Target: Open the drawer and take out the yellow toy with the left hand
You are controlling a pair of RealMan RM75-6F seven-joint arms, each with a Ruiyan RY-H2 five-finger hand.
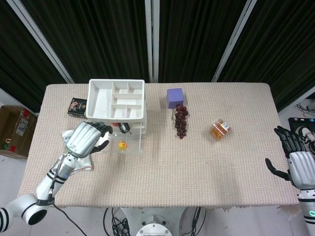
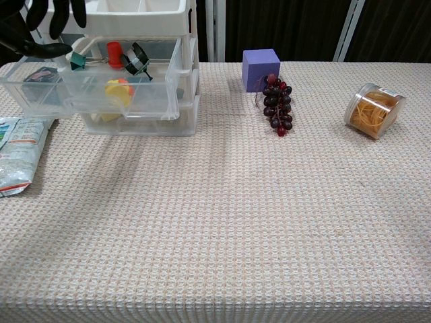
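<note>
Yellow toy: the yellow toy (image 1: 122,145) lay inside the pulled-out clear drawer (image 2: 94,101), left of centre in the head view, right of the drawer's middle and not touching the hand.
Handling (judged): it looked like a small rubber duck, so probably light, slightly squashy and smooth. A pinch across its body from above should do; too light a hold could let it slip.
Drawer: it stood open from the white drawer unit (image 1: 116,101) at the upper left of the counter (image 1: 197,167); a red item and binder clips lay further back in it.
Left hand: the left hand (image 1: 84,137) hovered over the drawer's left end, fingers (image 2: 58,15) curled downward and apart, holding nothing; the toy was a little to its right.
Right hand: the right hand (image 1: 297,160) waited at the right edge of the frame, fingers spread, empty.
Other things: a purple block (image 1: 174,97), dark grapes (image 1: 180,121) and a jar of rubber bands (image 2: 372,110) sat further right, well apart from the drawer.
</note>
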